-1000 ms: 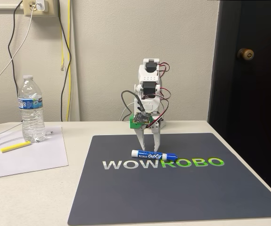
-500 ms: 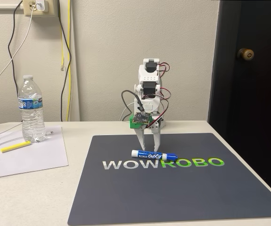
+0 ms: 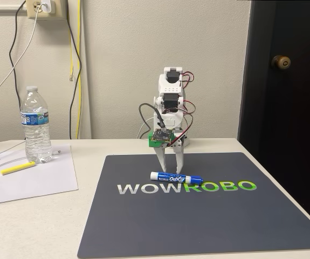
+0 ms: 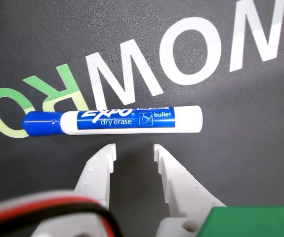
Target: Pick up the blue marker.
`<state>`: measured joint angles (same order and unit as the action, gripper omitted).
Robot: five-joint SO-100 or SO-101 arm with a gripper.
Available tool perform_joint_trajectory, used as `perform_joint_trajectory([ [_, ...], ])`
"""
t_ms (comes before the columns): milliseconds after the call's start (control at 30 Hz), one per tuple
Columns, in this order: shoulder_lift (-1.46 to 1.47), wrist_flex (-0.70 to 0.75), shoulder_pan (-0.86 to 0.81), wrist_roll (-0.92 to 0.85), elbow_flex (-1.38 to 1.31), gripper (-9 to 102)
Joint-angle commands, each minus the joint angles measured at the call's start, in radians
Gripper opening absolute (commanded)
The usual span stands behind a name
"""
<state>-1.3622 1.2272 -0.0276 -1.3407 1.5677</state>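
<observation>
On the tabletop's dark WOWROBO mat (image 3: pixel 208 221), the arm points straight down, its end effector (image 3: pixel 169 171) released, fingertips parted just behind the blue marker (image 4: pixel 117 121).

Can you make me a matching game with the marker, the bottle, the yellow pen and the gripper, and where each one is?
Things:
1. blue marker
2. water bottle
3. yellow highlighter
4. gripper

Places or states:
A. standing upright at the left of the fixed view
B. open, pointing down just behind the marker
C. lying flat on the dark mat, by the white letters
D. lying on the white paper

Pairs: 1-C, 2-A, 3-D, 4-B
</observation>
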Motion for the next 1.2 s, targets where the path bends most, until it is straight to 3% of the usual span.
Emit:
perform_joint_trajectory([
  [0,-0.086,0.014,-0.009,0.003,-0.02,18],
  [667,-0.187,-0.009,-0.006,0.138,-0.025,18],
  [867,-0.204,-0.025,-0.014,0.101,-0.032,18],
  [1167,-0.109,0.021,-0.014,0.46,-0.161,17],
])
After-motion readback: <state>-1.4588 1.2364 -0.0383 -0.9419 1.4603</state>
